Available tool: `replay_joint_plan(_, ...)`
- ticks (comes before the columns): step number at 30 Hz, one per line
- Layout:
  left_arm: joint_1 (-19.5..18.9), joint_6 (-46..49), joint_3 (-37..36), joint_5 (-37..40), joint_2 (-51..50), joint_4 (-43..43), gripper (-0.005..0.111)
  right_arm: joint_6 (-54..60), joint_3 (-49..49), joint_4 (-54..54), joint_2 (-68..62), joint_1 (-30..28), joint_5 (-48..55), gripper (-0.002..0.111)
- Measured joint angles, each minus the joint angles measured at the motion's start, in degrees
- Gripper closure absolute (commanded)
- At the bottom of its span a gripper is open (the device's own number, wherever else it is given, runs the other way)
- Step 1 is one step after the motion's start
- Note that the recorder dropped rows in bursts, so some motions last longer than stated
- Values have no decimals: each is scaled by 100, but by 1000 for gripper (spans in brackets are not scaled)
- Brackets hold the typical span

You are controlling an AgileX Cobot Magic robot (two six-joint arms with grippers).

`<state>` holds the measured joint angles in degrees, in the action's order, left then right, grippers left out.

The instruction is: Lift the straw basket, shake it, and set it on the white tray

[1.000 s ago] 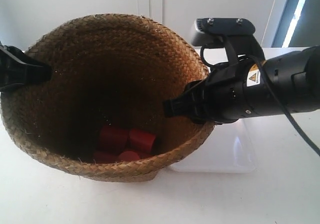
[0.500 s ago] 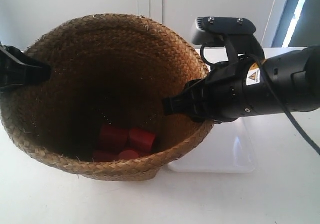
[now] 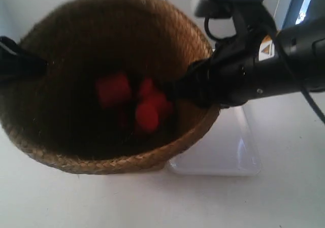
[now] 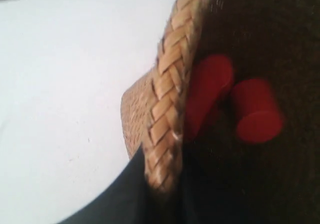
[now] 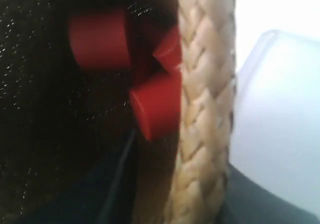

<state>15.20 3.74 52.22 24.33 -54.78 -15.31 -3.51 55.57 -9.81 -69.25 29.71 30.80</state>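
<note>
Straw basket (image 3: 101,154) hangs between 2 hands, which clamp its thick braided rim at opposite sides. Its base sits low by the desk (image 3: 76,202), and I cannot tell whether it clears the surface.

The left hand (image 4: 161,194) is nearly closed, pinching the rim with 1 finger outside the wall and 1 inside. The right hand (image 5: 197,199) grips the same way, open only as wide as the braid. Just beyond the right hand's outer finger lies the white tray (image 5: 280,109), beside the basket and not under it.

Past both inner fingers, at least 3 red cylinders (image 3: 150,111) show blurred and seem tossed up from the bottom. From that I judge the shake to be the step in hand.

To do it well, both hands should move in step, so the rim is neither twisted nor dragged out of either pinch. Strokes should be short and the mouth level, so the cylinders stay below the rim. Reaching the tray would take a carry toward the right hand's side. The base should go down centred, since the tray looks narrower than the basket's mouth.
</note>
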Motion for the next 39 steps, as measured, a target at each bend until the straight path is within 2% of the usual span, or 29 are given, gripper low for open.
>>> replay_joint_plan(9, -36, 0, 166, -337, 393, -66, 107, 0, 275, 104, 247, 26, -170, 108)
replay_joint_plan(32, -44, -256, 166, -54, 42, 170, 107, -54, 275, 116, 12, 26, 291, 108)
replay_joint_plan(35, -44, -256, 166, -54, 20, 158, 107, -161, 275, 314, -14, 26, 315, 108)
replay_joint_plan(39, -6, -265, 166, -429, -200, -131, 107, -602, 412, 793, -152, -196, 413, 108)
